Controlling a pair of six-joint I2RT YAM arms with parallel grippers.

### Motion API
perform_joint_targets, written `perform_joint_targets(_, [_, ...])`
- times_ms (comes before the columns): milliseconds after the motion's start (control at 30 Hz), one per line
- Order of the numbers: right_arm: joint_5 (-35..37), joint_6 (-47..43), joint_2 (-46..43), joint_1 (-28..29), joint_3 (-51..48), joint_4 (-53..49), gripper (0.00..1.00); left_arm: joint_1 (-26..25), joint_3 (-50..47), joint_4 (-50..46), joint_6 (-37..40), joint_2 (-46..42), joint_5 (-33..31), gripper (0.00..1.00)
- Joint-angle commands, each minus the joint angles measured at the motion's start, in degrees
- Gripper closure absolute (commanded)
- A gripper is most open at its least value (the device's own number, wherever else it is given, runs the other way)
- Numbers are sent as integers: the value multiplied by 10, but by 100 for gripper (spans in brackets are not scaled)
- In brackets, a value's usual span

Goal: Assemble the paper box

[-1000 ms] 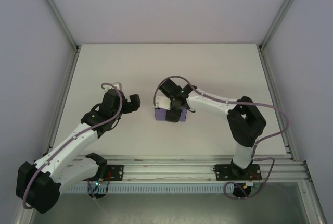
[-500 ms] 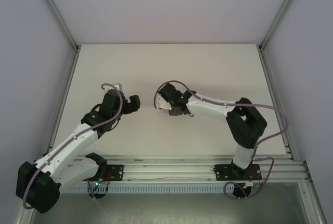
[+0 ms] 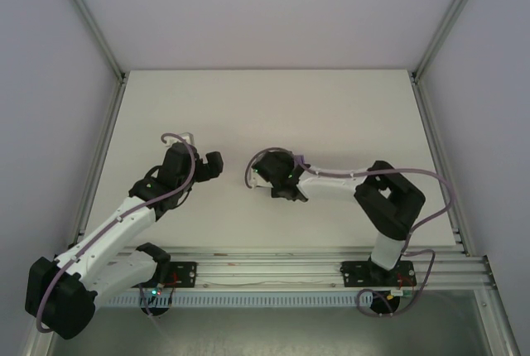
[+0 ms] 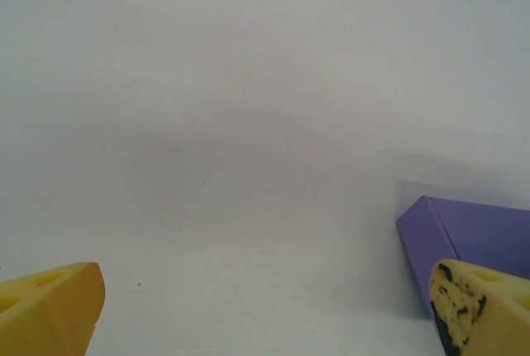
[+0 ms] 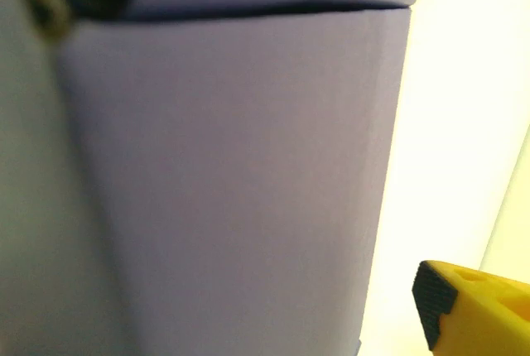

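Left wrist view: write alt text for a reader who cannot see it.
A corner of the purple paper box pokes in at the lower right, against the white table. The left gripper's two yellow fingertips sit wide apart at the bottom corners, holding nothing.

White arms (image 3: 124,222), blk joints (image 3: 389,199), lilac cables (image 3: 433,207), yellow-tipped hands (image 4: 265,319).

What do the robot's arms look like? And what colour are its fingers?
The left arm and right arm have white tube links with chunky black joints. A thin mauve cable loops along each. The fingers are bright yellow wedges with black pads, one scuffed. A small green light glows near the right wrist.
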Motion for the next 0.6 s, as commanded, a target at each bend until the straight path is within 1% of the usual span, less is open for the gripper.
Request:
perform_joint_targets(0, [7, 45, -44, 15, -5, -34, 5, 5, 3, -8, -3, -9, -2, 0])
perform_joint_targets(33, [-6, 60, -56, 19, -5, -51, 2, 6, 3, -6, -2, -7, -2, 0])
perform_joint_targets(167, [-35, 98, -104, 26, -8, -84, 2, 6, 15, -5, 4, 3, 14, 0])
perform_joint_targets(333, [-100, 116, -195, 27, -20, -114, 0, 6, 36, -10, 9, 9, 14, 0])
perform_joint_targets(400, [-114, 128, -235, 25, -27, -109, 0, 5, 44, -8, 12, 9, 15, 0])
perform_joint_targets(467, [-115, 139, -273, 18, -49, -80, 0, 5, 48, 0, 15, 9, 3, 0])
perform_joint_targets(567, [-127, 189, -320, -20, -69, -57, 0, 6, 52, 16, 27, 16, -21, 0])
